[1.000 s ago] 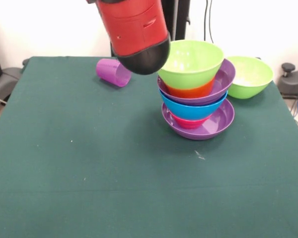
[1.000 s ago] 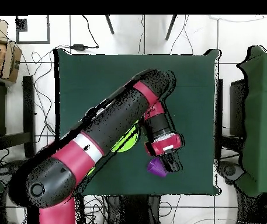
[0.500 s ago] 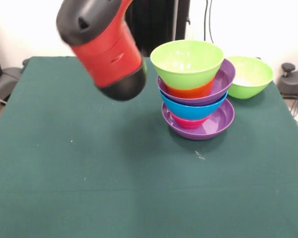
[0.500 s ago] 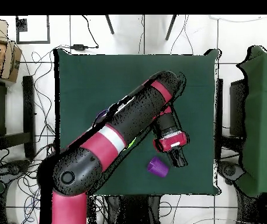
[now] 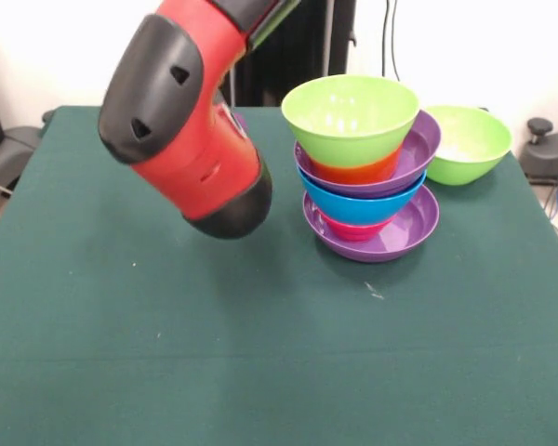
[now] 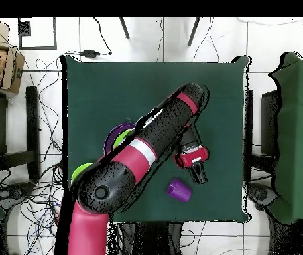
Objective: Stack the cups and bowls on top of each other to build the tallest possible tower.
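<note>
The tower [image 5: 365, 177] stands right of the table's middle: a wide purple bowl at the base, then red-pink, blue, purple and orange bowls, with a lime green bowl [image 5: 351, 109] on top. From overhead only its purple rim and green inside [image 6: 119, 137] show beside the arm. A second lime green bowl [image 5: 467, 141] sits alone behind the tower, also seen as the bowl [image 6: 81, 172] at the arm's edge. A purple cup [image 6: 178, 190] lies on the cloth just beside my gripper [image 6: 199, 175], apart from it. In the front view my arm [image 5: 191, 130] hides the cup and the gripper.
My arm's thick red and black link [image 6: 140, 153] reaches across the table beside the tower. The green cloth [image 5: 260, 353] covers the whole table. Cables and chair legs lie on the floor around it.
The arm has swung, partly uncovering the tower and the loose green bowl from overhead. In the front view its bulk moved left and lower, hiding the purple cup. The cup has not moved.
</note>
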